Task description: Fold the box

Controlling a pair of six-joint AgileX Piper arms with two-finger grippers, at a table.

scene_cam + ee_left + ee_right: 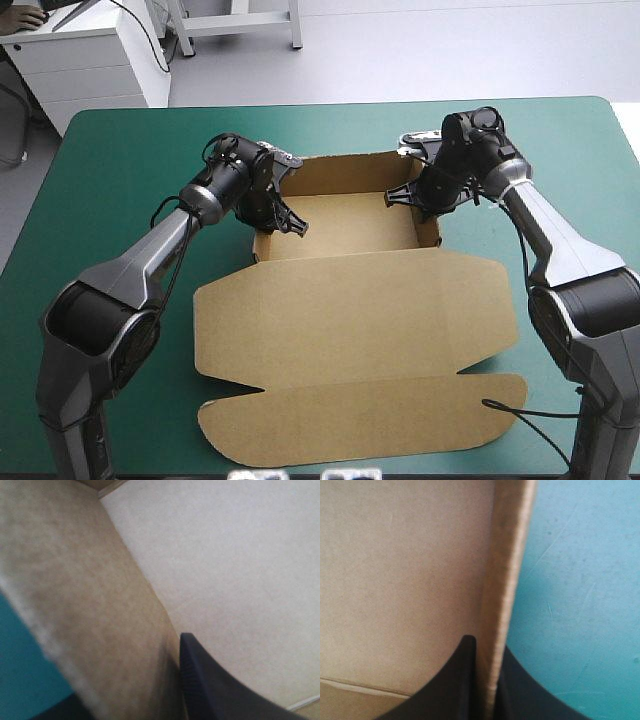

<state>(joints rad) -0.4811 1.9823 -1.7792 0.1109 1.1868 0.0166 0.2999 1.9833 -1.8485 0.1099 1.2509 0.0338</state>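
High view, box (350,225): sat mid-table (120,150), its far part a tray with walls raised, its lid (350,310) flat toward the near edge, with a second flap beyond a crease nearest the robot.
High view, left gripper (290,222): was at the tray's left wall, near the corner where the wall met the lid.
High view, right gripper (400,195): was at the tray's right wall, reaching in over the wall's top.
Left wrist view, wall (90,605): ran away from the gripper, brown, with pale tray floor on one side and teal-green cover (25,670) on the other.
Left wrist view, jaws: one black finger (215,690) lay inside the tray against the wall; a dark trace of the other showed on the outer side, so the jaws stood astride the box wall, opening.
Right wrist view, wall (507,580): stood edge-on ahead of the gripper, tray floor on one side, cover (580,580) on the other.
Right wrist view, jaws: the two black fingers (455,685) stood all but together, one each side of the wall, clamped on it.
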